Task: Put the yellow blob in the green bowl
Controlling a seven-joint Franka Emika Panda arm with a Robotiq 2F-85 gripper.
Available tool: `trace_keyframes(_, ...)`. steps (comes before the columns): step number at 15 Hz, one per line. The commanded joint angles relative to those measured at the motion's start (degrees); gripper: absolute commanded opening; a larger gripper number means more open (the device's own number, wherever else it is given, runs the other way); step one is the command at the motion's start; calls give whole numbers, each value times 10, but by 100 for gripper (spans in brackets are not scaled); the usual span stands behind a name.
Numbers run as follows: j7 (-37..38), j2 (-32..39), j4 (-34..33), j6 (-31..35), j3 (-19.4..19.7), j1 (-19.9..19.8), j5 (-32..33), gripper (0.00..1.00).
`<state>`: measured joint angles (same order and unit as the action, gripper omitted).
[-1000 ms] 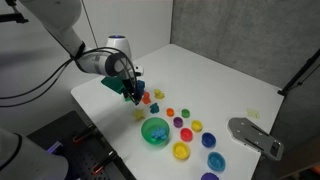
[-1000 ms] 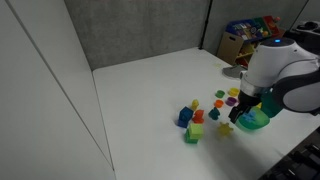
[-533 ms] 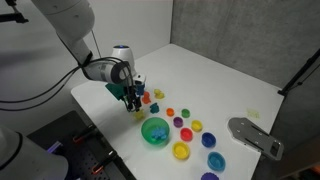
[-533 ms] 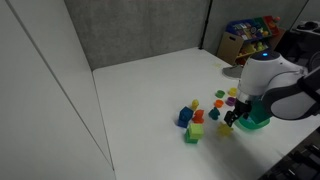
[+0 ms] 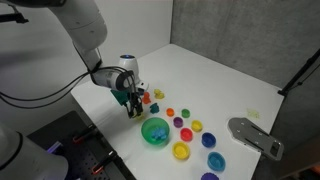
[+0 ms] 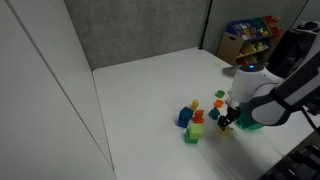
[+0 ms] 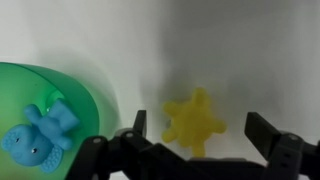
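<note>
Green bowl part. cropped; yellow blob clear.

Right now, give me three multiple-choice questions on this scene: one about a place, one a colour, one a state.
1. Where is the yellow blob? A on a block; B on the table, framed by the hand; C in a blue bowl.
2. What colour is the toy in the green bowl? A red; B orange; C blue.
3. The hand is: A open; B shut on the blob; C shut on a block.
Answers: B, the wrist view shows it on the white surface; C, a blue figure lies inside; A, gaps show either side of the blob.
</note>
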<state>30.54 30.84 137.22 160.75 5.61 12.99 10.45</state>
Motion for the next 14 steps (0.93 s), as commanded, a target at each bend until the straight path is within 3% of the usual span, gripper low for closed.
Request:
trace_keyframes(1,-12,37,-27,25,26,30,-16,100)
trace_keyframes(5,-13,68,-40,51,57,65,-17,100)
trace_keyframes(6,-15,73,-41,55,61,70,-20,75)
trace_keyframes(7,-15,78,-42,59,68,78,-20,75)
trace_keyframes(11,-18,79,-46,61,87,99,-27,40)
trace_keyframes(14,-27,51,-41,50,95,101,-28,28)
